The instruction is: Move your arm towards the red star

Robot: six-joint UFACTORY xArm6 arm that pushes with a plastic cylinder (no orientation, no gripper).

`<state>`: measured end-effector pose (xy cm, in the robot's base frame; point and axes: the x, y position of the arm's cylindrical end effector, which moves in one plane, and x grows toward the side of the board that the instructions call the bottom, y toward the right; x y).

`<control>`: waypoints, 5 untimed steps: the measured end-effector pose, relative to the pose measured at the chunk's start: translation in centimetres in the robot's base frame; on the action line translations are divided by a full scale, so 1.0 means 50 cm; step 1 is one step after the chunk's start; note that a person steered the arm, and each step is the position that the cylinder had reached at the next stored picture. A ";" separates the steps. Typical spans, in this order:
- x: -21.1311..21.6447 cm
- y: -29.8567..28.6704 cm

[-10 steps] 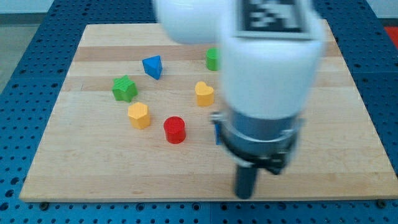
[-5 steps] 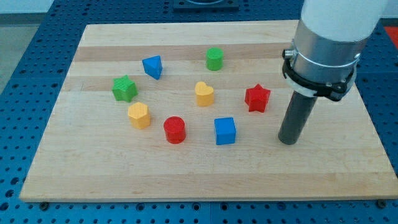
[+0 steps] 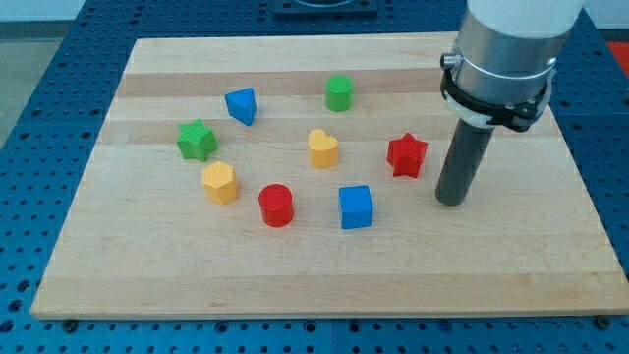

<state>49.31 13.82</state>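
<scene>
The red star (image 3: 406,155) lies on the wooden board (image 3: 314,265), right of centre. My tip (image 3: 450,201) rests on the board just to the star's right and a little toward the view's bottom, a short gap away and not touching it. The blue cube (image 3: 356,206) lies to the view's left of the tip.
A yellow heart (image 3: 322,147), a red cylinder (image 3: 276,205), a yellow hexagon-like block (image 3: 219,182), a green star (image 3: 197,140), a blue triangular block (image 3: 241,104) and a green cylinder (image 3: 339,92) lie in a loose ring to the red star's left.
My arm swung from the board's bottom middle to its right side. In the last half second my tip moved slightly up and left, closer to the red star. No block moved.
</scene>
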 end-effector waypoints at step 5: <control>-0.030 0.000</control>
